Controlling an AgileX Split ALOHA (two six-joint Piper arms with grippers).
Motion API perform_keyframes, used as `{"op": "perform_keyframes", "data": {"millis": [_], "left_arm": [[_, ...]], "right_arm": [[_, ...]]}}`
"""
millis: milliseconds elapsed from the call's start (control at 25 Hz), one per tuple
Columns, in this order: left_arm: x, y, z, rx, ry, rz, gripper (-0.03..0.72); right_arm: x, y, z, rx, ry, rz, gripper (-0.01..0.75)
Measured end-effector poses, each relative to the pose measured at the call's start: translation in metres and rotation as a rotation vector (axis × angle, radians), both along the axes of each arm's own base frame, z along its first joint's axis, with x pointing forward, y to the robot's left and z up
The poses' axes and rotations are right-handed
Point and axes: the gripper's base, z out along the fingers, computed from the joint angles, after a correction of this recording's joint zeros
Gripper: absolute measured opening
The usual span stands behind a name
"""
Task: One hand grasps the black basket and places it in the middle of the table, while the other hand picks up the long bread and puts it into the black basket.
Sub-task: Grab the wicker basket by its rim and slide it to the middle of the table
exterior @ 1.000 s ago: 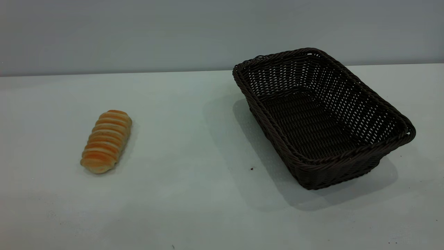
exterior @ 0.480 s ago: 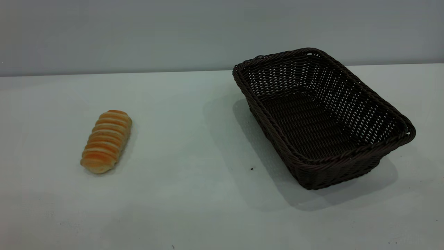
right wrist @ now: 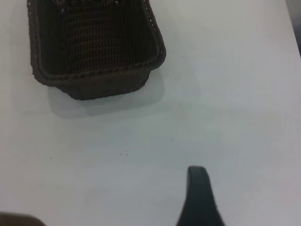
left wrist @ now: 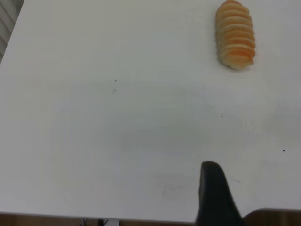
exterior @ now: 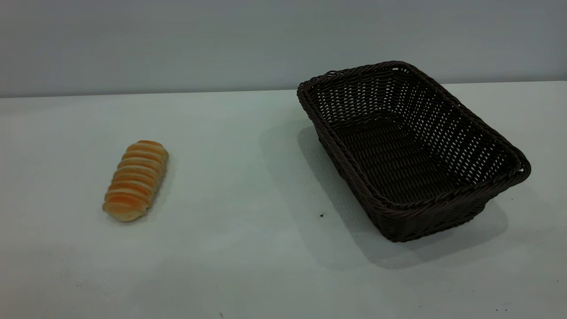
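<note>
The black basket [exterior: 412, 150] stands empty on the right side of the white table [exterior: 248, 186], skewed to the table's edges. It also shows in the right wrist view [right wrist: 94, 44]. The long bread [exterior: 136, 179] lies on the left side of the table, far from the basket, and also shows in the left wrist view [left wrist: 235, 34]. A dark part of my left gripper [left wrist: 214, 197] hangs over the table's near edge, well short of the bread. A dark part of my right gripper [right wrist: 200, 197] is above bare table, well short of the basket. Neither arm shows in the exterior view.
A grey wall runs behind the table's far edge [exterior: 177, 92]. A few tiny dark specks [exterior: 321, 215] dot the tabletop. The table's near edge [left wrist: 117, 217] shows in the left wrist view.
</note>
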Motion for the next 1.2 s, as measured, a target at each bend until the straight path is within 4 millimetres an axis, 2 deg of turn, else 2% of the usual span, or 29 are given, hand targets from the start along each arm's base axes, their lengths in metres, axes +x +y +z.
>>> {"op": "perform_keyframes", "data": {"millis": [720, 840, 960, 1080, 1200], "left_arm": [[0.000, 0.000, 0.000, -0.001, 0.000, 0.001, 0.468], [0.001, 0.000, 0.007, -0.001, -0.060, -0.002, 0.468], [0.005, -0.003, 0.014, -0.030, -0.120, -0.024, 0.468], [0.016, -0.007, 0.024, -0.053, -0.086, -0.071, 0.468], [0.036, -0.008, 0.037, -0.029, -0.024, -0.111, 0.468]], "right_arm": [[0.000, 0.000, 0.000, 0.000, 0.000, 0.000, 0.562], [0.000, 0.000, 0.001, 0.004, -0.005, 0.001, 0.562], [0.000, 0.002, 0.010, 0.021, -0.070, 0.010, 0.562], [0.014, 0.007, 0.018, 0.084, -0.061, 0.039, 0.562], [0.039, 0.012, 0.020, 0.118, 0.071, 0.091, 0.562]]}}
